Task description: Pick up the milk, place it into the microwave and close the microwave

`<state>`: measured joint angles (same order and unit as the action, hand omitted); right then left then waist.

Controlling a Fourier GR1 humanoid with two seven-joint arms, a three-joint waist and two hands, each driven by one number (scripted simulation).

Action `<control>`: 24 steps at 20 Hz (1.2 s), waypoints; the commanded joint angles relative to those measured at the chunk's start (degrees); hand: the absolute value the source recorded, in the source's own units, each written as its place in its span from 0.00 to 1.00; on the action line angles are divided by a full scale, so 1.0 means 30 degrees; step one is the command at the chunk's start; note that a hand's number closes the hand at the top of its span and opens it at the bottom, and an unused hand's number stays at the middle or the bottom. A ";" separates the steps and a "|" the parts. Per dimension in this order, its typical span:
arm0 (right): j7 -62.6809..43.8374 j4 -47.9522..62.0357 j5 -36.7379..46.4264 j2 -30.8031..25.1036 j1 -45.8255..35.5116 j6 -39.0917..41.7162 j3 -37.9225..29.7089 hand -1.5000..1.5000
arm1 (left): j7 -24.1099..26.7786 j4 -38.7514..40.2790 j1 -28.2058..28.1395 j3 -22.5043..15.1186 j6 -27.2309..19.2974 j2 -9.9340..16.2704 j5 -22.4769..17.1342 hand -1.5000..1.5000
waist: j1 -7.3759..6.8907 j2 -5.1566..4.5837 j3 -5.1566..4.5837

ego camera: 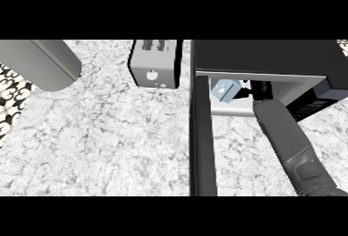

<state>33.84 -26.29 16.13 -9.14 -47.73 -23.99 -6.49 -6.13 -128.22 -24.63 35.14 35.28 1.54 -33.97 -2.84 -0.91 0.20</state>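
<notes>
The right robot hand (257, 90), apparently grasping the milk (225, 89) inside the microwave (272, 60), could topple it when withdrawing, blocking the door (202, 138).

A silver toaster (155, 64) stands on the speckled grey counter (102, 138), a grey cylinder (41, 62) at far left.

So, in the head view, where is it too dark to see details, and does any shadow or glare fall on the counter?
Head view: the open black microwave is well lit inside, so the black right robot hand beside the pale blue milk carton is easy to see; the speckled grey stone counter is evenly lit, without marked shadow or glare.
</notes>
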 commanded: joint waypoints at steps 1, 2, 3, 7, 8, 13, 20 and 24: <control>0.0502 0.2507 0.0403 -0.0304 -0.1511 -0.2284 -0.0781 1.00 | -0.0344 0.0112 0.0414 0.0146 -0.0188 0.0489 -0.0039 0.00 | -0.0318 -0.0178 -0.0018; 0.0406 0.2545 0.0304 -0.0692 -0.2117 -0.2483 -0.1030 1.00 | 0.0065 0.1186 0.1185 0.0104 -0.0177 0.0537 0.0204 0.00 | -0.0307 -0.0247 -0.0026; -0.0137 0.2944 0.0668 -0.1327 -0.2572 -0.2661 -0.0898 1.00 | 0.0392 0.1153 0.1188 -0.0264 0.0297 0.0213 0.0816 0.00 | -0.0312 -0.0245 -0.0037; 0.1484 0.3595 0.1340 -0.2007 -0.2513 -0.4398 -0.0764 1.00 | 0.0458 0.1115 0.0725 -0.0145 0.0697 0.0209 0.0615 0.00 | -0.0828 -0.0431 -0.0015; 0.1293 0.3884 0.1355 -0.1645 -0.2929 -0.4921 -0.0837 1.00 | 0.0541 0.1212 0.1347 -0.0647 0.0519 -0.0086 0.1233 0.00 | -0.0795 -0.0509 -0.0011; 0.1864 0.5245 0.2273 -0.2668 -0.2278 -0.6502 -0.0454 1.00 | 0.0137 0.1156 0.1143 -0.0909 0.0389 -0.0246 0.1276 0.00 | -0.1073 -0.0644 0.0007; -0.3186 0.8248 0.3079 -0.4331 -0.2398 -1.0680 -0.0370 0.00 | 0.0137 0.0861 0.1803 -0.0604 0.0324 0.0545 0.1595 0.00 | -0.1384 -0.0923 -0.0052; 0.0498 0.6517 0.3062 -0.2805 -0.2789 -0.7974 -0.0199 0.00 | 0.0382 0.1645 0.2199 -0.0590 0.0116 0.0334 0.2692 0.00 | -0.1245 -0.0783 0.0067</control>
<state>32.42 -5.88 25.63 -17.22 -56.56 -48.82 -6.68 -5.47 -124.13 -18.33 33.45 35.59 2.89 -28.16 -6.95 -2.87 -0.16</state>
